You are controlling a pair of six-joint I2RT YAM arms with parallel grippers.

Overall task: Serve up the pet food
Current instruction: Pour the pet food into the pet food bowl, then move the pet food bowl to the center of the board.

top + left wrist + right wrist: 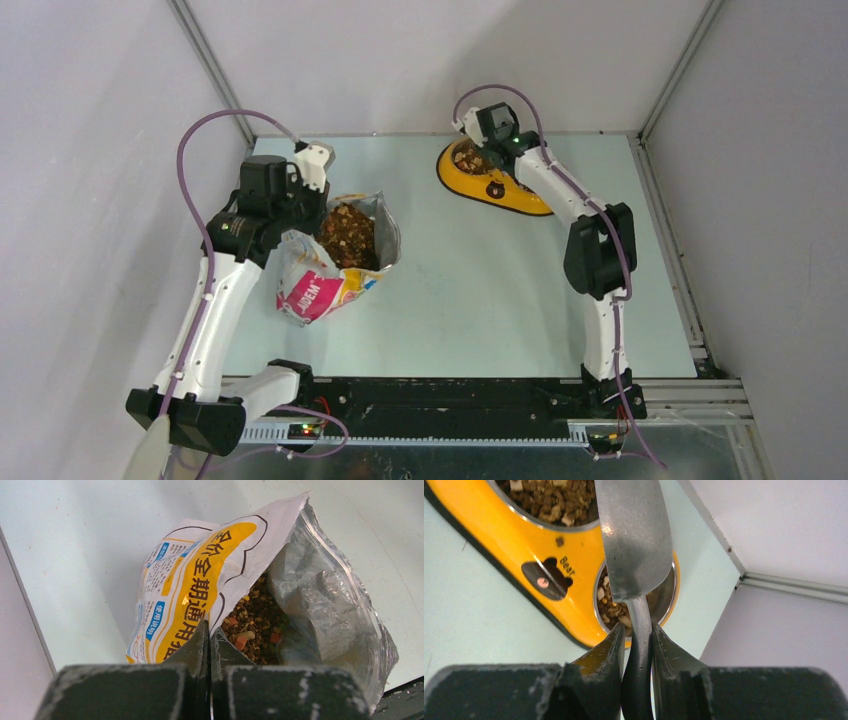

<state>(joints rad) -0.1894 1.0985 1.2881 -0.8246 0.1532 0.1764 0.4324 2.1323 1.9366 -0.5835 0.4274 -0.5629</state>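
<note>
Brown and tan kibble [252, 625] sits in the open bag [200, 580] on the pale desk [480, 300], and more lies in both bowls of the yellow double-bowl feeder [524, 545]. The left tool [209, 630] pinches the bag's rim. The right tool [638, 630] grips the handle of a metal scoop [634, 540] over the feeder.

Grey metal scoop [634, 535] over yellow double-bowl feeder [489, 535]; pale table [480, 290]

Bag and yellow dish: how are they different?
The bag is crinkly and shiny; the yellow dish is hard and smooth. The bag has one opening; the yellow dish has two round bowls. The left gripper pinches the bag's edge; the right gripper holds a scoop, not the yellow dish. Both hold kibble.
</note>
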